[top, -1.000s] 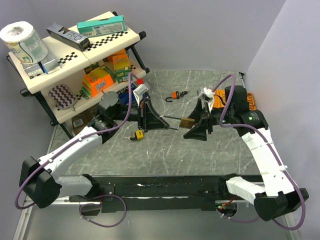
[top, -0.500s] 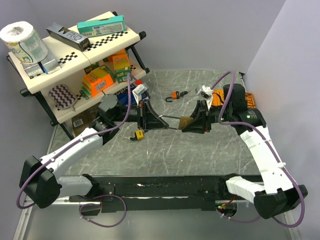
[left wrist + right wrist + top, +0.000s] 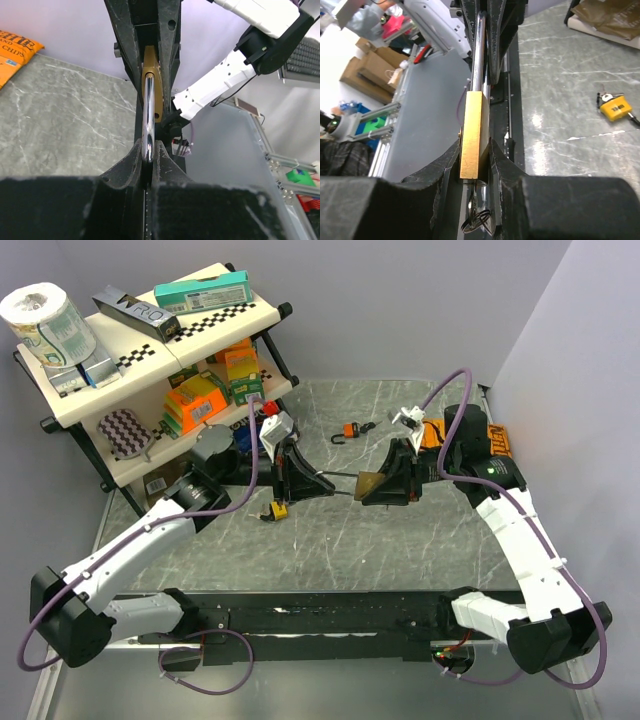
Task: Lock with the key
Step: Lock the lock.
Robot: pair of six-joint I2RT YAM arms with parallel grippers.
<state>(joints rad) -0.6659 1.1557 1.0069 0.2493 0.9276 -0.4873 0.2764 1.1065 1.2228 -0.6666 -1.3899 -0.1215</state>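
A brass padlock [image 3: 372,483] hangs in the air between my two grippers above the marble table. My left gripper [image 3: 318,483] is shut on its steel shackle [image 3: 148,120], which runs straight away from the left wrist camera to the brass body [image 3: 156,92]. My right gripper [image 3: 475,145] is shut on the brass body [image 3: 473,132], one finger on each flat side. The key [image 3: 479,210] sits in the lock's near end with its wire ring, inside the right jaws. Past the body, the shackle [image 3: 479,55] reaches into the left gripper's black fingers.
A small yellow padlock [image 3: 278,509] lies on the table below the left gripper, also in the right wrist view [image 3: 615,107]. An orange lock [image 3: 350,430] lies farther back. A two-tier shelf [image 3: 150,350] of boxes stands at back left. An orange chips bag [image 3: 497,438] lies at far right.
My right gripper has closed from wide open onto the padlock body. Both arms have shifted slightly, and the padlock stays between them.
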